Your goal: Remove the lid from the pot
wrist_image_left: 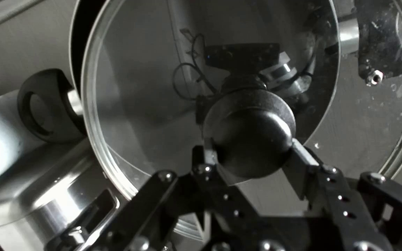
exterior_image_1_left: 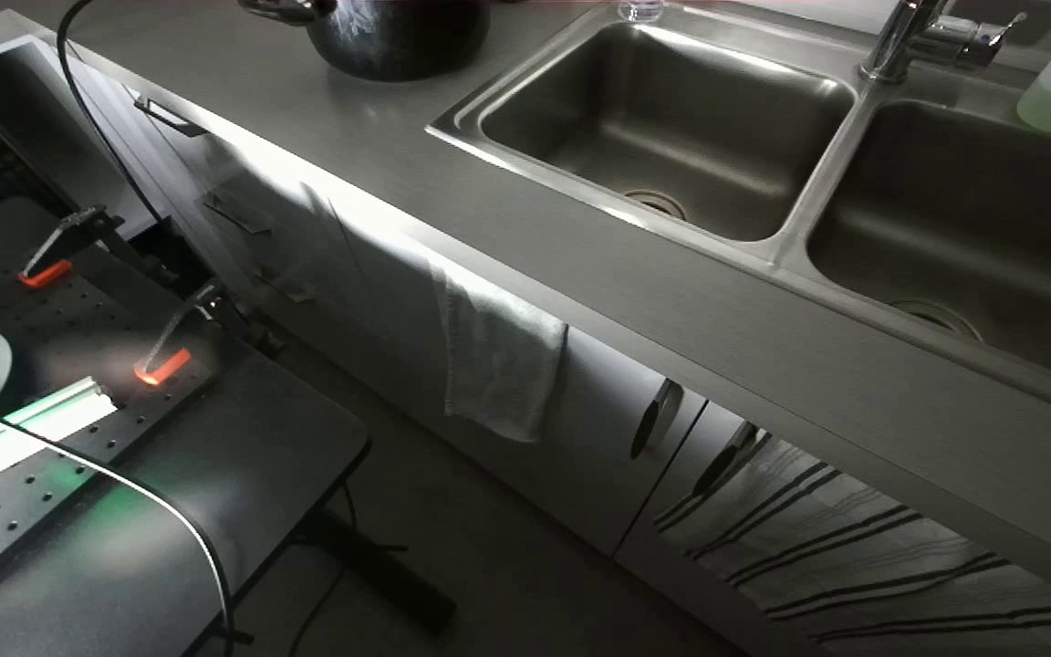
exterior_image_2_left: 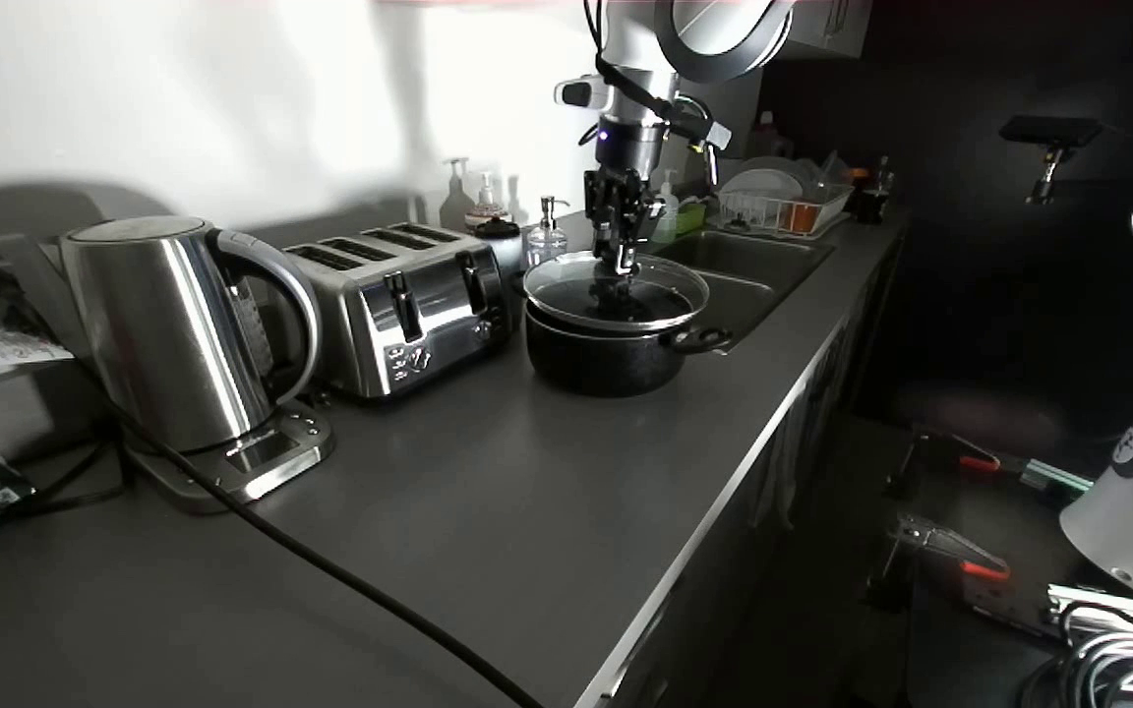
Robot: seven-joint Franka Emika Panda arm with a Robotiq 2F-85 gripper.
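As I see it on the wrist view, my gripper (wrist_image_left: pixel 255 152) holds the lid (wrist_image_left: pixel 166 90) by its round dark knob (wrist_image_left: pixel 253 139), one finger (wrist_image_left: pixel 304 152) pressed to either side and the gap between them no wider than the knob itself. The lid is over the pot (exterior_image_2_left: pixel 606 362) but out of line with it: along one edge I look straight down past the pale rim into the dark inside, and at the opposite edge I see counter (exterior_image_2_left: pixel 458 531) through the glass (whether lid and pot touch anywhere, I cannot tell). In an exterior view the lid's rim shows just above the pot's edge; the pot stands upright on the counter, the toaster (exterior_image_2_left: pixel 434 320) just beside it and the kettle (exterior_image_2_left: pixel 163 334) beyond that. In an exterior view the steel sink (exterior_image_1_left: pixel 828 173) lies near the pot, and a pale towel (exterior_image_1_left: pixel 503 356) hangs below the counter's edge.
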